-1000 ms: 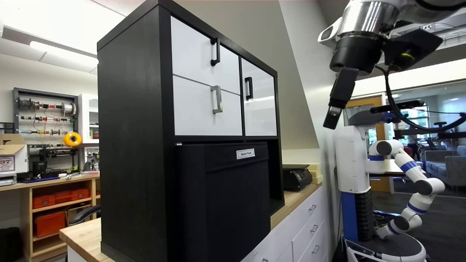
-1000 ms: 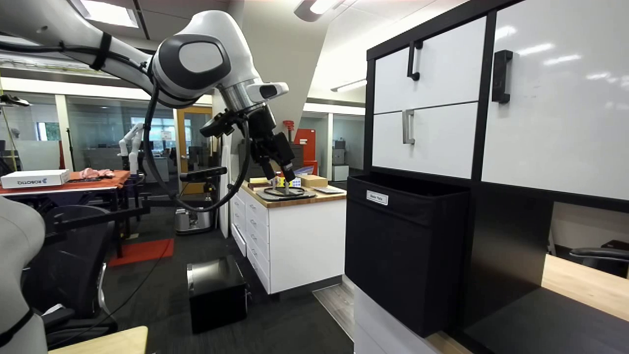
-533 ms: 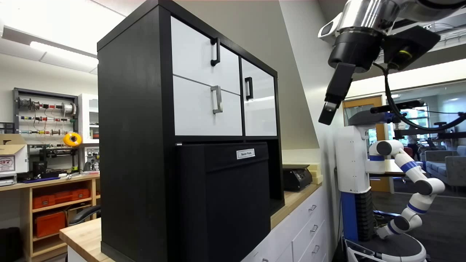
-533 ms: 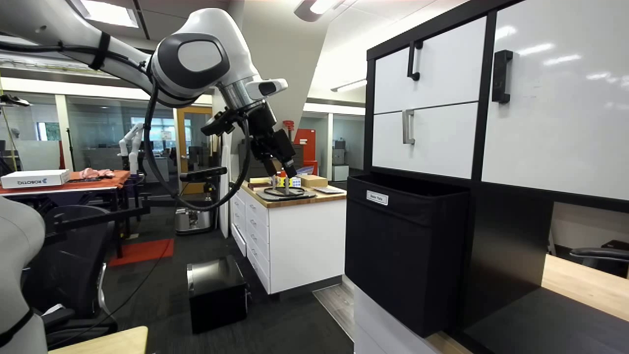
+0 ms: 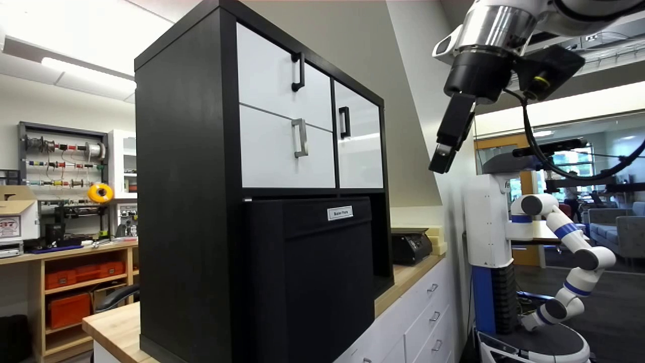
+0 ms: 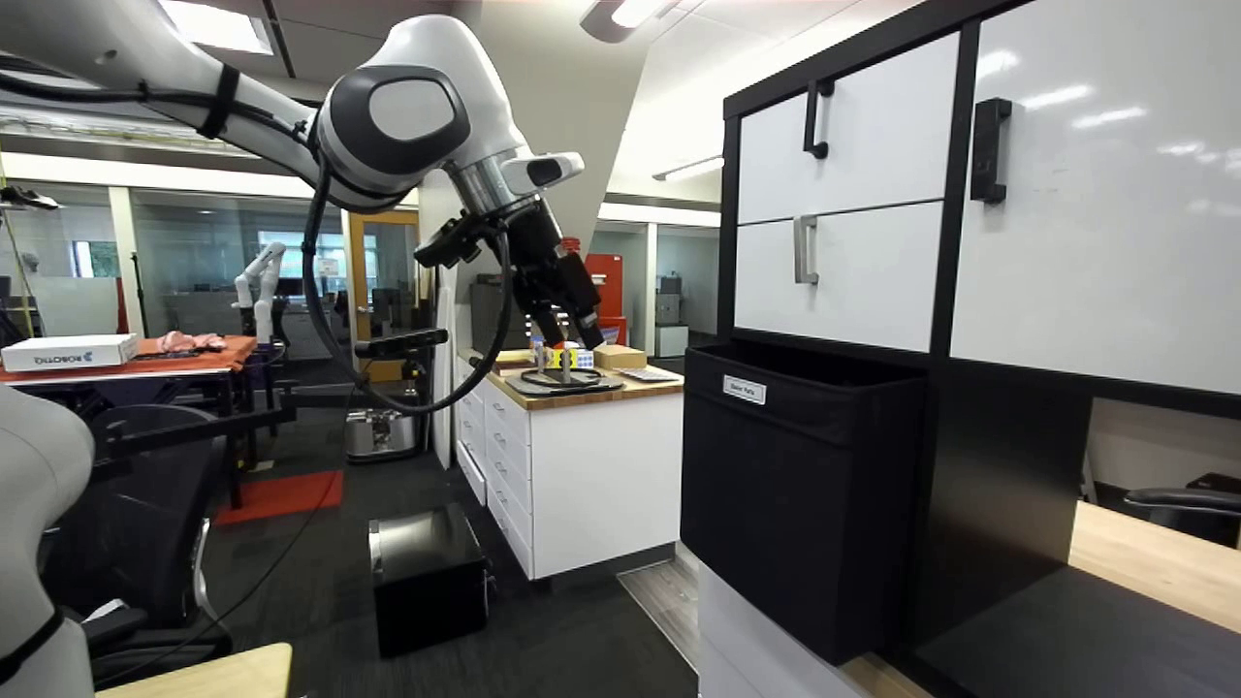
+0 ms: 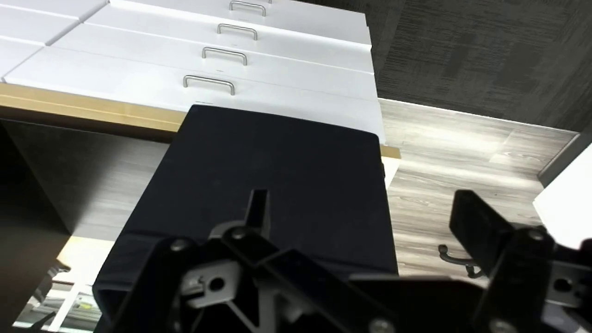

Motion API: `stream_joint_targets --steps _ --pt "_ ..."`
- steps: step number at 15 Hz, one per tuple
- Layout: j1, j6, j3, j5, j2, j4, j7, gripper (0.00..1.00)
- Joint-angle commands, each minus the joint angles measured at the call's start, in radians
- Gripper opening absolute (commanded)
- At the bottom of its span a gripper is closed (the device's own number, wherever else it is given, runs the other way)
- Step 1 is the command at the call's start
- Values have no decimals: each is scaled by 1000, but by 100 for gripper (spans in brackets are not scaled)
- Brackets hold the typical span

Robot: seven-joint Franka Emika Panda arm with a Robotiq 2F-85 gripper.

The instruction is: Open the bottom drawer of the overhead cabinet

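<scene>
Hand (image 6: 574,335) spread wide around nothing and tilted downward, I should move toward two o'clock in an exterior view, where the bottom drawer (image 6: 853,281) of the overhead cabinet (image 6: 951,242) sits closed, level out to straddle its upright silver handle (image 6: 800,250), then squeeze firmly before pulling straight back.

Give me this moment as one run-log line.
gripper: open, empty, apart from silver handle | bottom drawer: shut | task: not done

We see a rounded white arm (image 6: 441,47), its pale oval cap (image 6: 412,109) ringed in dark grey; we find a shiny silver collar (image 5: 496,26); black jaws with round screws (image 7: 381,325); a thick black cable (image 6: 312,257); and a wide black strap (image 6: 220,101).
</scene>
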Motion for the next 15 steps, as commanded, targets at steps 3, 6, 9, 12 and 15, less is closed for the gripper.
stream_joint_targets --steps 3,6,9,12,15 --pt "-52 30 -4 -60 120 135 19 100" --pt "-66 55 -8 -91 187 203 11 100" --pt "-76 85 -13 -122 248 266 12 100" --pt "-80 123 -27 -139 315 333 7 100" --pt "-80 151 -44 -145 383 403 4 100"
